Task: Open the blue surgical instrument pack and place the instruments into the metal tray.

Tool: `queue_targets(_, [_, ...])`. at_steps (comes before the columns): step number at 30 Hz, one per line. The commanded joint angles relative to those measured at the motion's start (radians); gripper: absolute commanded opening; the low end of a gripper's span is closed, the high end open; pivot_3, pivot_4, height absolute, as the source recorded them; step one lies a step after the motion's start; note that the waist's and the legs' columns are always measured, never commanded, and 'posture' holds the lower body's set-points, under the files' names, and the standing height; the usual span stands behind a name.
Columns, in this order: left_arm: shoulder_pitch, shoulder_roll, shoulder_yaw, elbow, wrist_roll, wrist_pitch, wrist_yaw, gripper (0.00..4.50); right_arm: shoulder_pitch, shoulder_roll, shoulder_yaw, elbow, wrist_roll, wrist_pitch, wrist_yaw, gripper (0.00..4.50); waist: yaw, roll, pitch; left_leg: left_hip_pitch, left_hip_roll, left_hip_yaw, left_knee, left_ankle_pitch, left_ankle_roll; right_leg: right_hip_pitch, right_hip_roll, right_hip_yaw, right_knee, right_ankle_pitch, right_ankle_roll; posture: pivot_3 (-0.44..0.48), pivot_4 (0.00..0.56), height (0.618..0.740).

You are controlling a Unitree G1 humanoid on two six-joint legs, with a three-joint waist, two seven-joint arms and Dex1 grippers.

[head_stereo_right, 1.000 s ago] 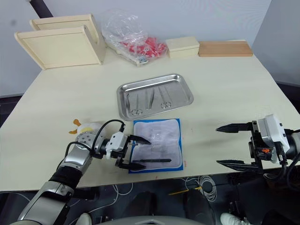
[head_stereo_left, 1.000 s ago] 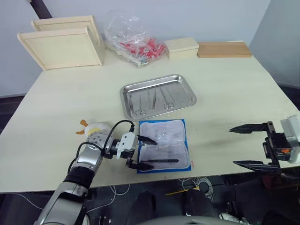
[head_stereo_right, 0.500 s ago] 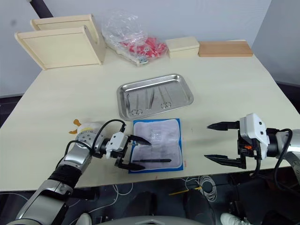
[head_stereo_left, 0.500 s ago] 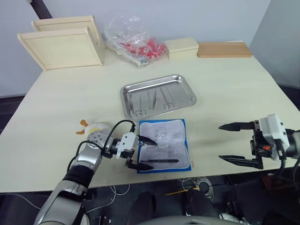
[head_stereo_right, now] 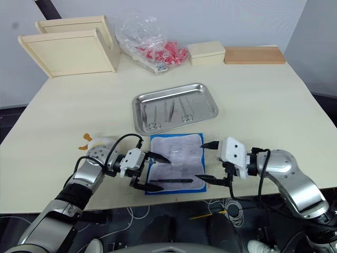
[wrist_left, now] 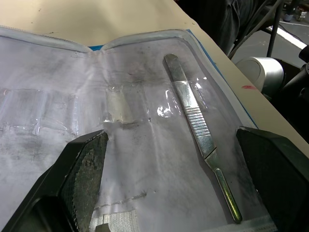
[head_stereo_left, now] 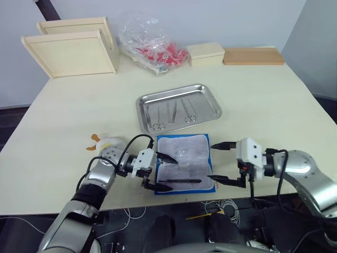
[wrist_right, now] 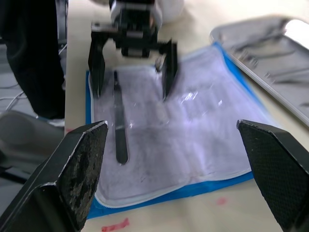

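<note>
Apparently to free the last instrument (wrist_left: 200, 130), both grippers, left (head_stereo_left: 164, 172) and right (head_stereo_left: 217, 163), sit wide open at opposite edges of the opened pouch (head_stereo_left: 184, 163).

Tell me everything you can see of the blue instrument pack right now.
The blue pack lies open and flat near the table's front edge, just in front of the metal tray. Its pale grey-white lining faces up, with clear plastic sleeves across it. One steel scalpel handle remains, lying near its front edge. The left gripper and right gripper flank it, both open.
</note>
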State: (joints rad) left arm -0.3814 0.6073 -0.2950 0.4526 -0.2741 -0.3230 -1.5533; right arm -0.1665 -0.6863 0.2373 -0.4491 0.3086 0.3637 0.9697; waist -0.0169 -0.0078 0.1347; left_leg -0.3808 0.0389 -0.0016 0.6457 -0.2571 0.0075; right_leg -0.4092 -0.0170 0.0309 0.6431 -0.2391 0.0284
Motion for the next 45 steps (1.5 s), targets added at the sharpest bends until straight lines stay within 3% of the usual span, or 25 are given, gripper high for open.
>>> queue_targets(1, [0.06,0.019,-0.069,0.068,0.084,0.02,-0.06,4.5,-0.015,0.038,0.043,0.032,-0.055,-0.049,-0.022,4.48,0.0,0.0,0.0,0.0,0.0,0.0,0.0,0.0,0.0,0.0,0.0,0.0,0.0,0.0,0.0,0.0,0.15,0.74])
queue_targets(7, [0.06,0.03,-0.061,0.071,0.084,0.018,-0.059,4.5,-0.042,0.104,0.099,0.119,-0.116,-0.04,-0.056,4.48,-0.001,0.0,0.0,0.0,0.0,0.0,0.0,0.0,0.0,0.0,0.0,0.0,0.001,0.0,0.0,0.0,0.15,0.74])
queue_targets(31, [0.064,0.032,-0.054,0.053,0.089,0.027,-0.028,4.5,-0.089,0.131,0.224,0.293,-0.24,-0.135,0.039,4.48,-0.004,-0.002,-0.003,0.001,0.0,0.0,0.0,0.0,0.0,0.0,0.001,0.0,0.002,0.0,0.0,0.0,0.15,0.74])
queue_targets(37, [0.075,0.035,-0.047,0.037,0.085,0.035,-0.022,4.5,-0.081,0.14,0.225,0.283,-0.191,-0.12,0.099,2.57,-0.007,-0.002,-0.004,0.001,0.001,0.0,0.0,0.0,0.0,0.0,0.001,0.0,0.003,0.0,0.0,0.0,0.15,0.74])
queue_targets(42, [0.084,0.04,-0.041,0.033,0.083,0.034,-0.022,4.5,-0.083,0.129,0.227,0.3,-0.212,-0.141,0.108,0.08,-0.01,-0.002,-0.004,0.001,0.001,0.0,0.0,0.0,0.0,0.0,0.001,0.001,0.003,0.0,0.0,0.0,0.15,0.74])
queue_targets(45, [0.084,0.038,-0.038,0.033,0.084,0.033,-0.017,4.5,-0.082,0.134,0.221,0.302,-0.207,-0.142,0.104,0.08,-0.013,-0.002,-0.004,0.001,0.001,0.0,0.001,0.0,0.0,0.0,0.001,0.001,0.003,0.0,0.0,0.0,0.15,0.74])
